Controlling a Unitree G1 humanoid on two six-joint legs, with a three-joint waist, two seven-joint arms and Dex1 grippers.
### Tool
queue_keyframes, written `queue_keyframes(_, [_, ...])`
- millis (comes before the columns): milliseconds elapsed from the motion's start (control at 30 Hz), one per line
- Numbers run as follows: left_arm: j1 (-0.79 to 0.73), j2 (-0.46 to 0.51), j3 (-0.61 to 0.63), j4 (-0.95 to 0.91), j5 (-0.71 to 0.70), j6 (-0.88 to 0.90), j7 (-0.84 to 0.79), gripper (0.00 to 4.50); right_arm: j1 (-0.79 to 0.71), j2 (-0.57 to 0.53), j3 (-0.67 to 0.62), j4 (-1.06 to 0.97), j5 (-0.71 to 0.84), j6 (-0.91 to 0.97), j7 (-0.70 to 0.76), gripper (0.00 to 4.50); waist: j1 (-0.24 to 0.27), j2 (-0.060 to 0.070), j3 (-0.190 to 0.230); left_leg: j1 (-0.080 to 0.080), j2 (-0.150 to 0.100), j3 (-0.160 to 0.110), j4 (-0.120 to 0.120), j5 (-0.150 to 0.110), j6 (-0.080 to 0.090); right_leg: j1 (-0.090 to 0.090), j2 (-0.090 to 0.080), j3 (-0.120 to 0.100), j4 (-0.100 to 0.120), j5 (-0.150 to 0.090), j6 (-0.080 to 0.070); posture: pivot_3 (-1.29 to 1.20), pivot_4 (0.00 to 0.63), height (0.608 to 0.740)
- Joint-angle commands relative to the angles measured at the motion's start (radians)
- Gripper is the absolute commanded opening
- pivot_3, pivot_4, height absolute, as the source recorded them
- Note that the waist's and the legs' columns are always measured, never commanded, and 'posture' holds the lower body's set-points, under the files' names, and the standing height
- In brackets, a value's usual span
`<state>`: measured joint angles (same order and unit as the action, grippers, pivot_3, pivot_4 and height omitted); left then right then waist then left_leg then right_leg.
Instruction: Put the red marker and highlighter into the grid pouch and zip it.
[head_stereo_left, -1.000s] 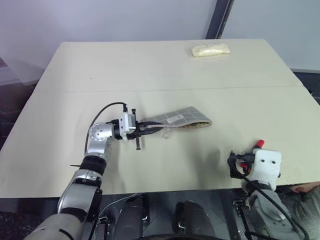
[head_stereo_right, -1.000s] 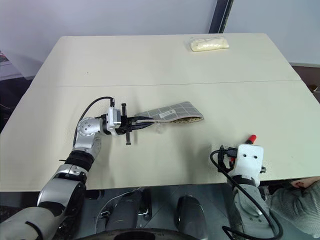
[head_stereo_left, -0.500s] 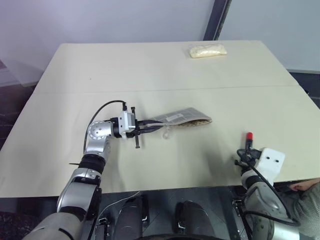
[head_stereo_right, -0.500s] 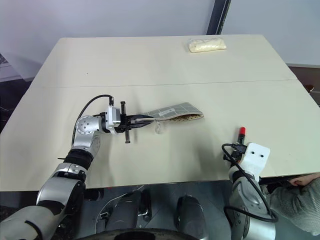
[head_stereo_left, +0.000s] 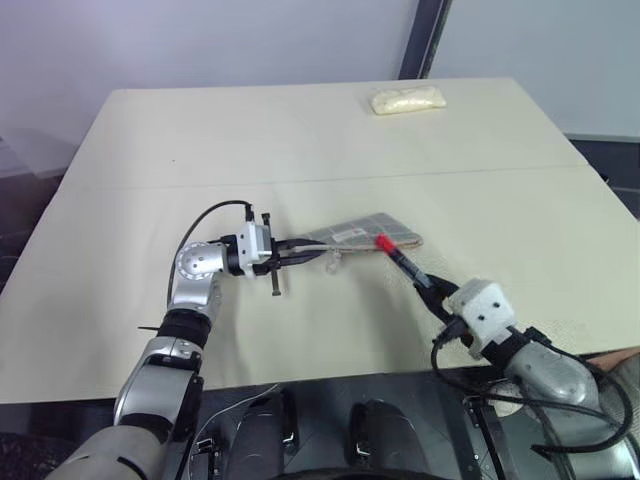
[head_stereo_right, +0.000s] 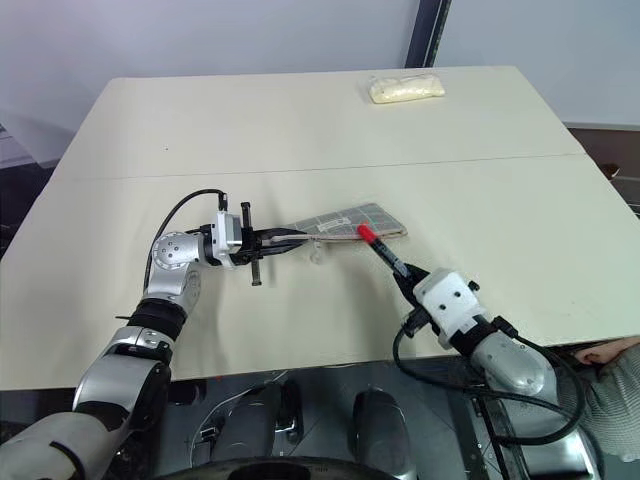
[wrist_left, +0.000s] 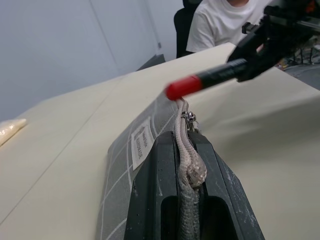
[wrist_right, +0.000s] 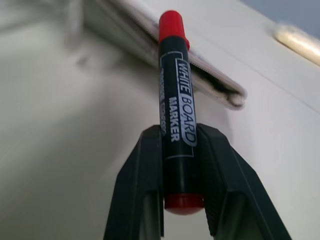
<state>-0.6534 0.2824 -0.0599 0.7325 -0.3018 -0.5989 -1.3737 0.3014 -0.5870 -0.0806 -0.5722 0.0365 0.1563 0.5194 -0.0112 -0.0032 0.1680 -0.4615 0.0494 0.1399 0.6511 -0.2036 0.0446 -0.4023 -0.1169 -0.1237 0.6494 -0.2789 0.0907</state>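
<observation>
Two claws clamped: right claw (head_stereo_right: 400, 272) grips red marker (head_stereo_right: 378, 248), cap at grid pouch (head_stereo_right: 345, 221); left claw (head_stereo_right: 290, 240) pinches pouch.

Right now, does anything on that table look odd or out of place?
Nothing looks spilled or damaged. The grid pouch is held up at one end by the left gripper, while the right gripper points the red marker at it.

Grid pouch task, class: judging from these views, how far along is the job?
Done: the left gripper is shut on the grid pouch, and the right gripper is shut on the red marker. In hand: its red cap is at the pouch's edge, not inside. Left: inserting it, zipping.
</observation>
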Motion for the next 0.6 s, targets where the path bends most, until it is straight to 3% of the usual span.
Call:
queue_keyframes(33, [-0.010,0.003,0.009,-0.026,0.000,-0.017,0.011,0.00,0.009,-0.026,-0.034,0.020,-0.012,-0.084,0.023,0.42,0.001,0.000,0.000,0.000,0.000,0.000,0.000,0.000,0.000,0.000,0.000,0.000,0.000,0.000,0.000,0.00,0.150,0.740])
queue_keyframes(333, [-0.008,0.006,0.011,-0.029,0.005,-0.014,0.021,0.00,-0.005,-0.006,-0.084,0.060,0.006,-0.180,0.014,0.42,0.002,0.000,0.000,0.000,0.000,0.000,0.000,0.000,0.000,0.000,-0.001,0.000,0.000,0.000,0.000,0.00,0.150,0.740])
queue_keyframes(600, [-0.015,0.004,0.007,-0.030,0.007,-0.023,0.025,0.00,-0.037,-0.025,-0.054,0.104,-0.050,-0.177,0.020,0.42,0.001,0.000,0.000,0.000,0.000,0.000,0.000,0.000,0.000,-0.001,-0.001,0.000,0.000,0.000,0.000,0.00,0.150,0.740])
